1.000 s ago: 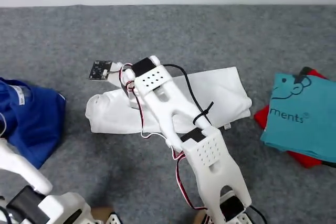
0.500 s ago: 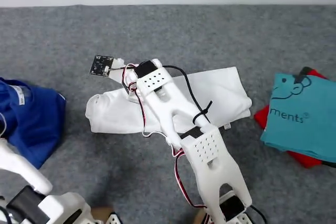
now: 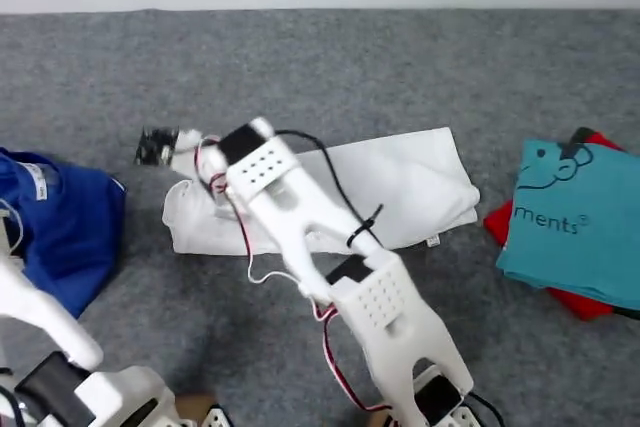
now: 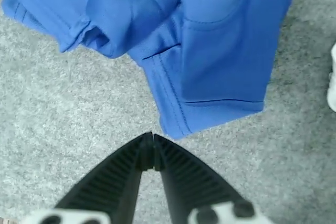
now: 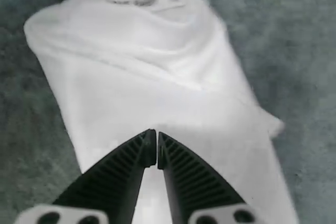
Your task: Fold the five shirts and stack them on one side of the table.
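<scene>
Newly swung leftward over white shirt (image 3: 400, 182) lying mid-table: right gripper (image 5: 156, 150), jaws closed, empty. Likewise closed, empty: left gripper (image 4: 153, 153), near blue shirt (image 3: 60, 227). Probably repositioning for next fold; teal shirt (image 3: 570, 237) atop red shirt (image 3: 497, 222), stacked right.

The counter (image 3: 420, 67) has a rough, matt grey, felt-like covering. On it the white shirt (image 3: 400, 182) at the centre is soft, creased matt cloth, the blue shirt (image 4: 220, 51) at 9 o'clock is a smoother knit with stitched hems, and at 3 o'clock the teal shirt (image 3: 575, 227) is printed matt cloth over a red shirt (image 3: 498, 219). The right arm (image 3: 385, 297) is smooth white plastic pierced with small holes and carries glossy wires (image 3: 243, 237), while the left end effector (image 4: 153, 153) and right end effector (image 5: 157, 150) are black plastic, ridged on the inner faces.
</scene>
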You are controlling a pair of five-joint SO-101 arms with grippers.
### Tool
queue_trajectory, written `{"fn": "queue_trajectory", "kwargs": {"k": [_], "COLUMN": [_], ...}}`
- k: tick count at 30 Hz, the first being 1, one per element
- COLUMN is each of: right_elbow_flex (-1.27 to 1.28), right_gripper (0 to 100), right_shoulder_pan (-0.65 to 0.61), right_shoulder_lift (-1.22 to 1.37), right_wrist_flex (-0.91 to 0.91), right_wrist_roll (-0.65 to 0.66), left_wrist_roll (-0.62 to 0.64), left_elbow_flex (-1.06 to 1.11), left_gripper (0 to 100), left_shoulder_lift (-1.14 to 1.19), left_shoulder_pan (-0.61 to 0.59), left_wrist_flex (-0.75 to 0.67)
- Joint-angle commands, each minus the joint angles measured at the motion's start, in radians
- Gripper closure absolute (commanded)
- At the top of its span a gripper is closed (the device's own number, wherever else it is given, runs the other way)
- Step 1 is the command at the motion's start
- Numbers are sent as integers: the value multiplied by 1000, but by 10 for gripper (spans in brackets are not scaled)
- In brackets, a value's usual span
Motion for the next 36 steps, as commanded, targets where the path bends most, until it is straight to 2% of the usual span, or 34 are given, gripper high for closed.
{"fn": "queue_trajectory", "kwargs": {"k": [1, 6, 11, 18, 28, 31, 36], "right_elbow_flex": [-44, -48, -54, -144, -169, -173, -290], "right_gripper": [988, 988, 988, 988, 988, 988, 988], "right_shoulder_pan": [-35, -114, -128, -28, 90, 90, 73], "right_shoulder_lift": [30, 21, -27, -47, 97, 133, 84], "right_wrist_flex": [22, 156, 168, 128, -145, -142, -2], "right_wrist_roll": [-17, -17, -38, -43, -38, -43, -75], "left_wrist_roll": [-11, -12, -12, -14, -54, -54, -54], "left_elbow_flex": [-4, -4, -4, -4, -4, -4, -4], "left_gripper": [992, 992, 992, 992, 992, 992, 993], "left_shoulder_lift": [-41, -41, -41, -40, -40, -40, -49], "left_shoulder_pan": [8, 3, 9, 8, 5, 3, 3], "left_wrist_flex": [8, 3, -9, -14, -14, -11, -8]}}
